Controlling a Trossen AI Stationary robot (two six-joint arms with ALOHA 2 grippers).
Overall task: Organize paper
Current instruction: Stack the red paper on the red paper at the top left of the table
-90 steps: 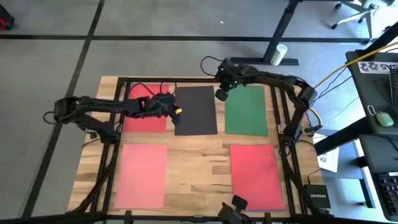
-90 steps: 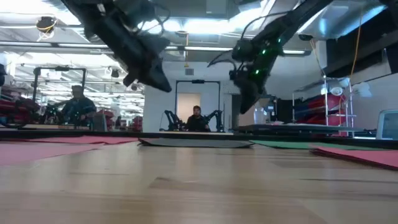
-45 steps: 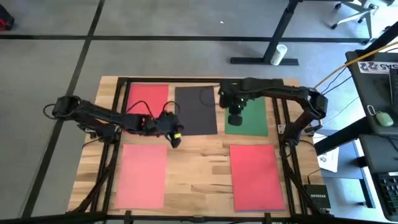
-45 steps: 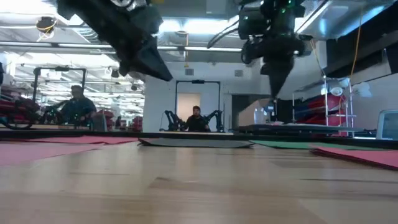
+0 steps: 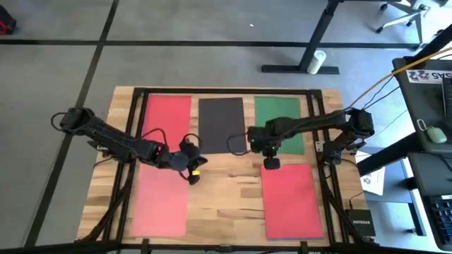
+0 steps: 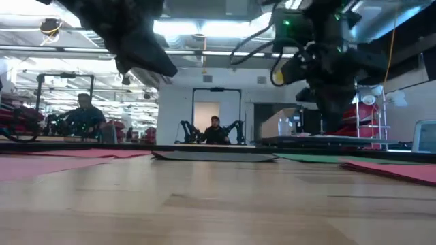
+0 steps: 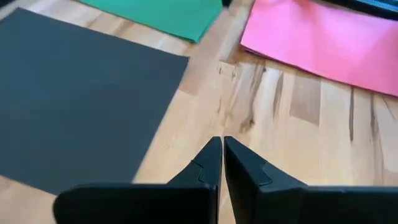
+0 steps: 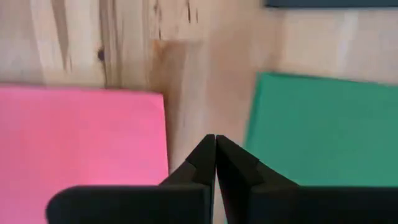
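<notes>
While both grippers, left [image 5: 195,171] and right [image 5: 270,163], hover clenched and empty, flat matte paper sheets [image 5: 221,125] cover the wooden slatted table [image 5: 226,190]; seated people [image 6: 215,129] occupy the bright workshop behind.

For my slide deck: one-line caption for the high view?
Five paper sheets on a wooden table; left gripper and right gripper shut, empty.

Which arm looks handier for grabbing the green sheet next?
Probably the right. The right gripper, shut, hangs just beside the green sheet; the left gripper, also shut, sits beyond the black sheet.
</notes>
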